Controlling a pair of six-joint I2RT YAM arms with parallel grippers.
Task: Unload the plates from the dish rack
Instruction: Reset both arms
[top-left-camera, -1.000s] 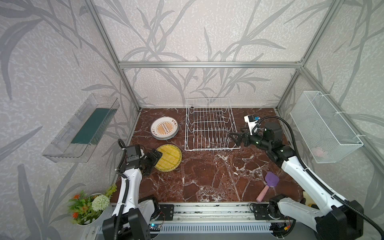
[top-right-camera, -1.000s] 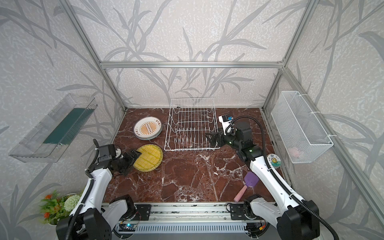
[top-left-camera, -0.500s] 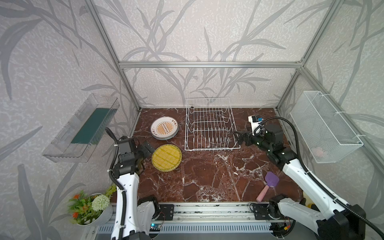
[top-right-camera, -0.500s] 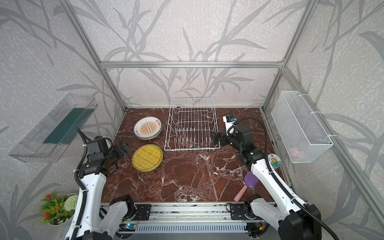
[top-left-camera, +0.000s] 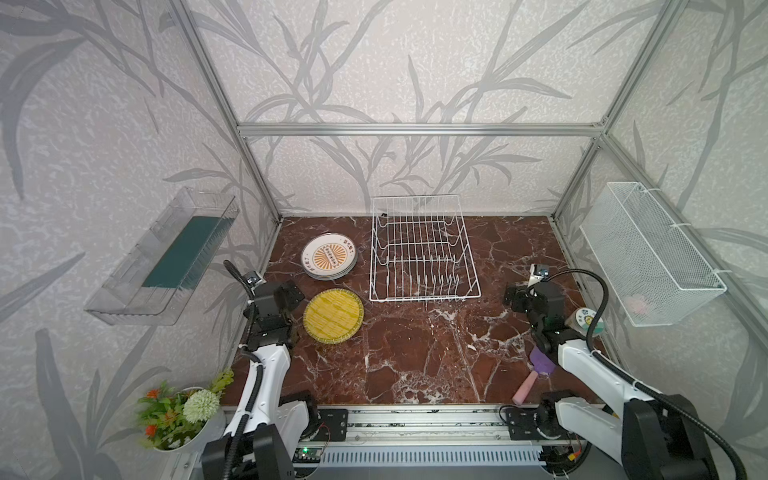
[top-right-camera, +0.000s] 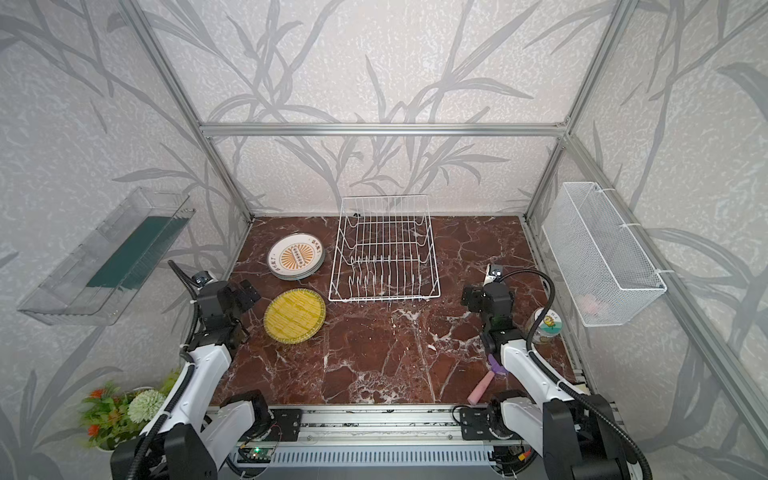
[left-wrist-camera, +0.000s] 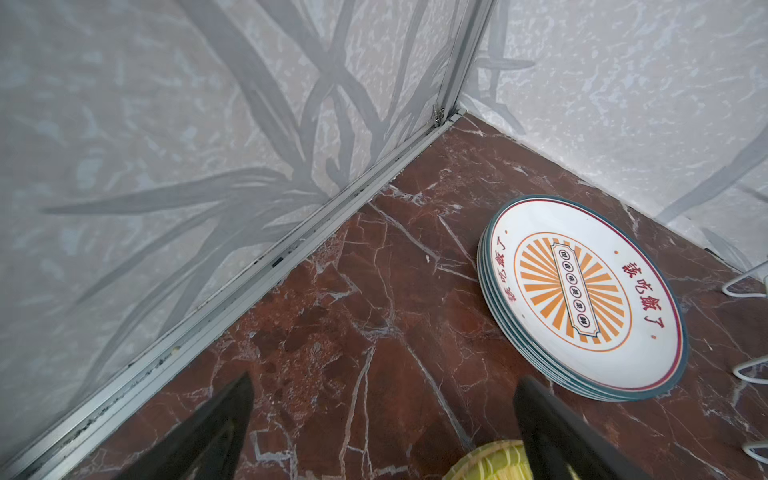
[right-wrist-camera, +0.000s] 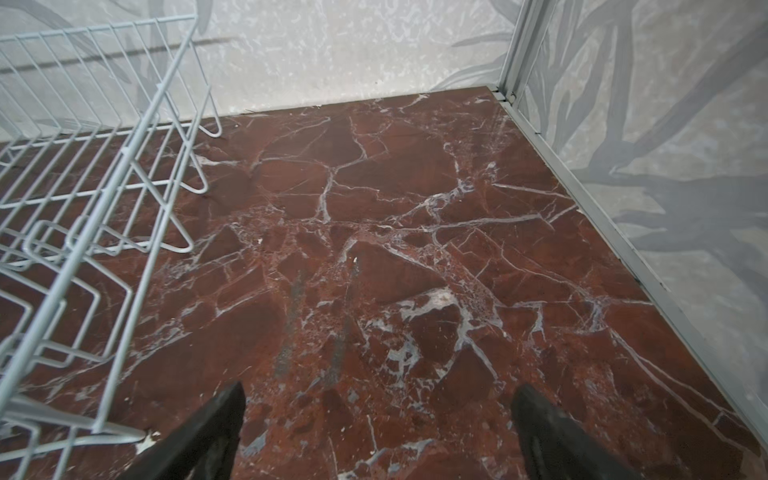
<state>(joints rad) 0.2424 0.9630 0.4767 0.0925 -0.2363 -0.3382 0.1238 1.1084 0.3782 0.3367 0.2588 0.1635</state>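
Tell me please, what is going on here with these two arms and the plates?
The dish rack stands empty on the marble table. The white sunburst plates lie stacked beside the rack, and the yellow woven plates lie just in front of them. The left tool is open and holds nothing, close to the yellow plates. The right tool is also open and empty, on the rack's other side.
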